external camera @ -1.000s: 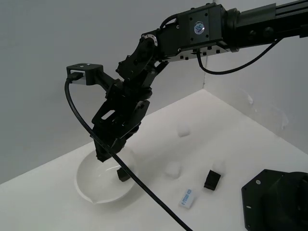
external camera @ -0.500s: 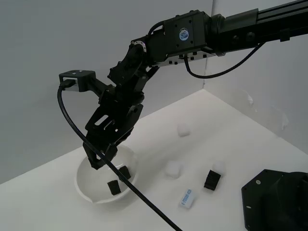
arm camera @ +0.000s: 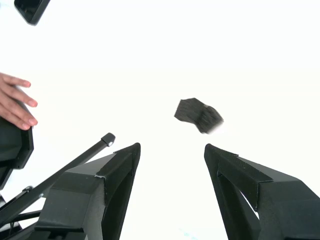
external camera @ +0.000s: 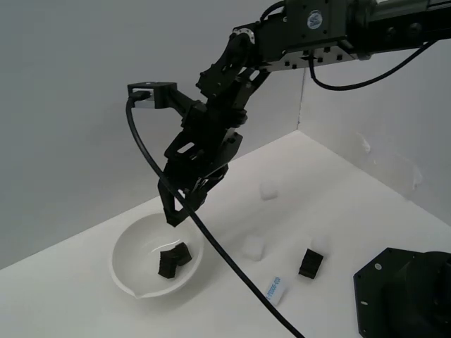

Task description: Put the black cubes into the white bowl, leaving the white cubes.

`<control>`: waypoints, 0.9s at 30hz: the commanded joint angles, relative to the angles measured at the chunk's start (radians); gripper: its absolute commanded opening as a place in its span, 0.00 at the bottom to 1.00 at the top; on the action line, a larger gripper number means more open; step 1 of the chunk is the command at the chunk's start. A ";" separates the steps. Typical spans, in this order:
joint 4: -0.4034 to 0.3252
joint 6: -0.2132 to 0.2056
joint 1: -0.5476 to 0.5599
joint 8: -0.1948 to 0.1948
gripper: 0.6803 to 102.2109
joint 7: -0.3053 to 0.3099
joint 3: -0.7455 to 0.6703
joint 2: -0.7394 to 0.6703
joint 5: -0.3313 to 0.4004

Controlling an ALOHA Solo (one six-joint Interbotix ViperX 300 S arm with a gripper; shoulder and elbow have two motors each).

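The white bowl (external camera: 134, 271) sits on the table at the exterior view's left. Two black cubes (external camera: 174, 260) lie side by side inside it; they also show as a blurred dark pair in the wrist view (arm camera: 198, 116). My gripper (external camera: 177, 211) hangs open and empty above the bowl's rim; the wrist view shows its jaws wide apart (arm camera: 171, 147). A third black cube (external camera: 310, 263) stands on the table toward the exterior view's right. Three white cubes lie on the table: one far back (external camera: 268, 190), one near the bowl (external camera: 254, 247), one behind the third black cube (external camera: 320, 243).
A flat white block with blue print (external camera: 275, 289) lies in front of the white cubes. The black robot base (external camera: 405, 299) fills the exterior view's lower right corner. A cable (external camera: 232, 278) trails across the bowl's edge. A human hand (arm camera: 15, 100) shows at the wrist view's edge.
My gripper was low in the bowl; a black cube came to rest beside the other one. The open gripper has since risen and moved toward the exterior view's right.
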State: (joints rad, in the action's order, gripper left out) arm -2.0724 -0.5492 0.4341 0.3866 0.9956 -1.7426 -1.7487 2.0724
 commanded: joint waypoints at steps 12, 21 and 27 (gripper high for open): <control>-0.259 0.014 -0.101 0.014 0.71 0.017 -0.273 -0.267 0.256; -0.387 0.087 -0.166 0.012 0.71 0.026 -0.385 -0.379 0.387; -0.436 0.098 -0.192 0.012 0.77 0.026 -0.431 -0.425 0.436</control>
State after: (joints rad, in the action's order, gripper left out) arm -2.5004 -0.4387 0.2408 0.3820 1.0140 -2.1476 -2.1522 2.5019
